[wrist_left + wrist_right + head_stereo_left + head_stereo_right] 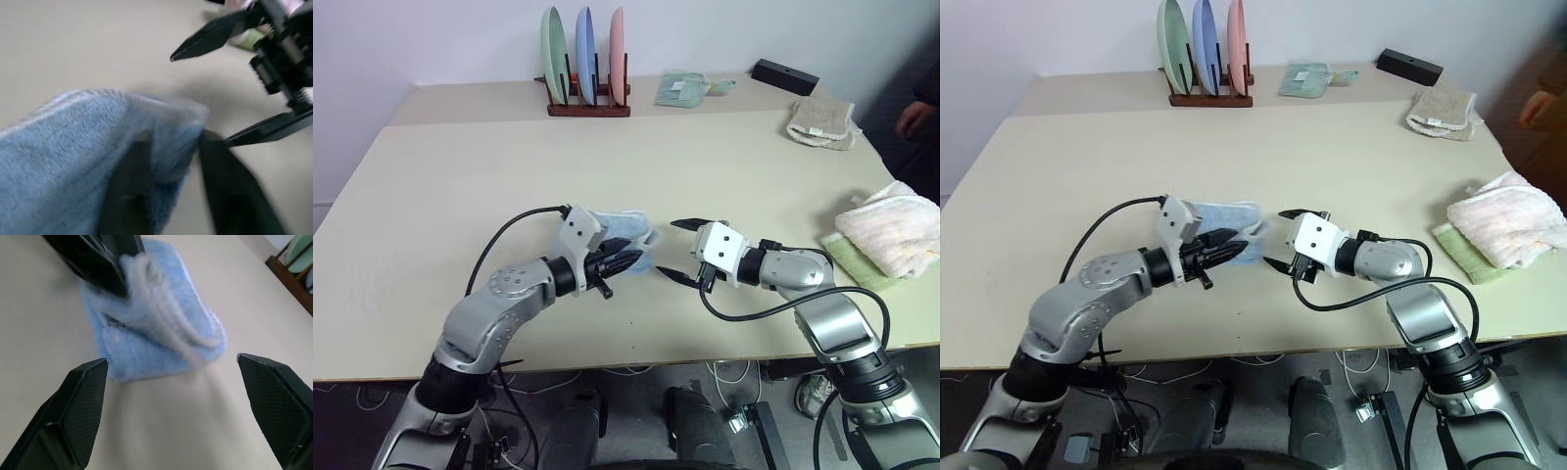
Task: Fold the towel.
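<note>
The light blue towel [622,227] is held bunched in a small folded bundle above the beige table [460,196], near the middle. My left gripper [628,262] points level at the towel's near right corner. In the left wrist view its fingers [220,176] stand apart with the towel's [73,147] fluffy edge lying between them. My right gripper [668,250] faces it from the right, wide open and empty, a short gap from the towel [161,323]. The right wrist view shows the left gripper's black fingers [102,264] at the towel's pale-trimmed corner.
A wooden rack [587,106] with three upright plates stands at the back. Beside it lie a green dustpan-like tool and a black box [785,74]. A beige knitted cloth [822,122] and a cream-pink towel [891,230] lie at the right. A person's hand [915,117] shows at the right edge.
</note>
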Robot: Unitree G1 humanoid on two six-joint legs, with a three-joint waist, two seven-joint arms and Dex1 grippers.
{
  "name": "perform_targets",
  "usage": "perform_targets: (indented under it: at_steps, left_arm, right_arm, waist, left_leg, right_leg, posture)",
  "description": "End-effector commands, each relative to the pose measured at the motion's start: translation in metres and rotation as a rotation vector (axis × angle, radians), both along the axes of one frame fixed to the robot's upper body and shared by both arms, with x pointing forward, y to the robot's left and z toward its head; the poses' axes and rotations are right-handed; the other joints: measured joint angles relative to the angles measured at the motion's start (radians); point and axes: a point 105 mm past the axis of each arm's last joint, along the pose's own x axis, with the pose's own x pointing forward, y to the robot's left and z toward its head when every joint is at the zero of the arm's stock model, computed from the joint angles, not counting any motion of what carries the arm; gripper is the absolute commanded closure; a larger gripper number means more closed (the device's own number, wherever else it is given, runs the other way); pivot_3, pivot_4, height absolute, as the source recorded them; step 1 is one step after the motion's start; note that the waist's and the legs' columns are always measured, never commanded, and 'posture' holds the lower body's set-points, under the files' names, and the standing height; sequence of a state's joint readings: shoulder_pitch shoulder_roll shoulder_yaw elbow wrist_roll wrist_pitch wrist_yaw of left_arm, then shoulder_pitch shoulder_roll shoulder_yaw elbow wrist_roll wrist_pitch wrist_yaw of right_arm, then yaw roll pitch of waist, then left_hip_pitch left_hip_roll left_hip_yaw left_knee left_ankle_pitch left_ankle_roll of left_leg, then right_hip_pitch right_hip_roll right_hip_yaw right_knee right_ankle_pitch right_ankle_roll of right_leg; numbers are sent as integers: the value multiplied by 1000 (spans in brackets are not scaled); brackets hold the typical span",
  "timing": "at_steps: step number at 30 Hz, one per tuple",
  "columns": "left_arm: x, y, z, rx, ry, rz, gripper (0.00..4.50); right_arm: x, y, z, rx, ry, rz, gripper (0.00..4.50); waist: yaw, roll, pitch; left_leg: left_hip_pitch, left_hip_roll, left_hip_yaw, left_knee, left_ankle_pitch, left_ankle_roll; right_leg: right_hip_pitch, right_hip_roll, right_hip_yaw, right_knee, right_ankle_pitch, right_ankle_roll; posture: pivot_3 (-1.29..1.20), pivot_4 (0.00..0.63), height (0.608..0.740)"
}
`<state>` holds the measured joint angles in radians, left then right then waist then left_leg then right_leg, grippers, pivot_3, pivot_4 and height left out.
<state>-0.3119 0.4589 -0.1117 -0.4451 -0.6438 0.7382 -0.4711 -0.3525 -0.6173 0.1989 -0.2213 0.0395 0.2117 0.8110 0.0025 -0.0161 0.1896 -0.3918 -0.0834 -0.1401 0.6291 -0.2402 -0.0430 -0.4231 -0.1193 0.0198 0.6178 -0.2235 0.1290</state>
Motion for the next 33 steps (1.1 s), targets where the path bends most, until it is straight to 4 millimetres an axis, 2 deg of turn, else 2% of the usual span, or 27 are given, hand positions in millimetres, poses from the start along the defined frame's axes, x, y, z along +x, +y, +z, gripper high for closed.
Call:
perform_targets:
  at_steps: [1, 3, 6, 8, 9, 10, 12, 16, 21, 24, 26, 28, 29, 33]
  left_arm:
    - [-8, 35, 36, -205, -27, 100, 2129]
    - [-5, 68, 40, -255, -27, 243, 2111]
    - [-2, 108, 42, -241, -60, 427, 3101]
    - [2, 119, 40, -182, -86, 490, 3955]
    - [7, 117, 36, -108, -102, 490, 4498]
    - [10, 114, 32, -55, -115, 485, 4500]
    - [16, 106, 23, 43, -131, 463, 4500]
    - [31, 75, 8, 21, -110, 382, 4500]
    - [42, 65, -27, 131, -50, 378, 4500]
    - [42, 61, -46, 150, -5, 386, 4500]
    - [42, 63, -55, 146, 12, 409, 4500]
    - [45, 67, -55, 116, 18, 445, 4500]
    - [46, 68, -50, 85, 0, 457, 4500]
    - [44, 79, -15, -77, -93, 514, 4500]
  right_arm:
    - [2, -10, 14, -4, -43, -32, 429]
    - [5, -15, 17, 20, -28, -58, 1041]
    - [10, -14, 29, 79, -33, -83, 2539]
    - [12, -4, 41, 175, -14, -74, 3478]
    - [14, 4, 47, 243, 9, -72, 4091]
    - [16, 11, 51, 287, 29, -71, 4446]
    - [17, 21, 52, 317, 66, -60, 4446]
    - [27, 58, 27, 338, 207, -79, 4446]
    - [37, 65, -12, 250, 279, -166, 4446]
    - [37, 63, -36, 209, 318, -202, 4446]
    - [36, 60, -44, 195, 318, -211, 4446]
    - [35, 59, -43, 199, 302, -205, 4446]
    - [35, 59, -38, 216, 289, -197, 4446]
    - [34, 56, -12, 306, 262, -164, 4446]
  waist:
    - [-2, 0, 0]
    - [-4, 0, 0]
    - [-8, 0, 0]
    - [-10, 0, 0]
    - [-10, 0, 0]
    - [-11, 0, 0]
    - [-8, 0, 0]
    - [-12, 0, 0]
    - [-16, 0, -1]
    - [-16, 0, 0]
    - [-17, 0, 0]
    - [-16, 0, -1]
    - [-16, 0, -1]
    - [-16, 0, -1]
  left_leg:
    - [0, 1, 0, 0, 0, 0]
    - [0, 3, 0, 0, 0, 0]
    - [0, 4, 0, 0, 0, 0]
    - [0, 3, 1, 0, 0, 0]
    - [0, 3, 1, 1, 0, 0]
    - [0, 3, 1, 1, 0, 0]
    - [0, 2, 1, 1, 0, 0]
    - [0, 1, 0, 0, 0, 0]
    - [0, 1, 1, -1, 0, 0]
    - [0, 1, 1, -1, 0, 0]
    - [0, 1, 1, -1, 0, 0]
    - [0, 1, 1, -1, 0, 0]
    - [0, 1, 1, 0, 0, -1]
    - [0, 1, 1, 0, 0, -1]
  right_leg:
    - [0, 0, 0, 0, 0, 0]
    - [0, 0, 0, 0, 0, 0]
    - [0, 1, 0, 1, 0, 0]
    - [0, 1, 0, 1, 0, 0]
    - [0, 1, 0, 1, 0, -1]
    - [0, 1, 0, 1, 1, -1]
    - [0, 2, 0, 1, 1, -2]
    - [0, 2, 0, -1, 1, -2]
    - [-2, 2, 0, 1, 3, 0]
    - [-2, 2, 0, 1, 3, 0]
    - [-2, 2, 0, 1, 3, 0]
    - [-2, 2, 0, 1, 3, 0]
    - [-2, 2, 0, 2, 3, 0]
    - [-2, 2, 0, 2, 3, 0]
  posture:
    - [0, 150, 738]
    - [0, 150, 738]
    - [0, 150, 738]
    - [0, 150, 738]
    - [0, 150, 738]
    - [0, 150, 738]
    - [0, 150, 738]
    - [0, 150, 738]
    - [0, 150, 738]
    - [0, 150, 738]
    - [0, 150, 738]
    - [0, 150, 738]
    - [0, 150, 738]
    - [0, 150, 738]
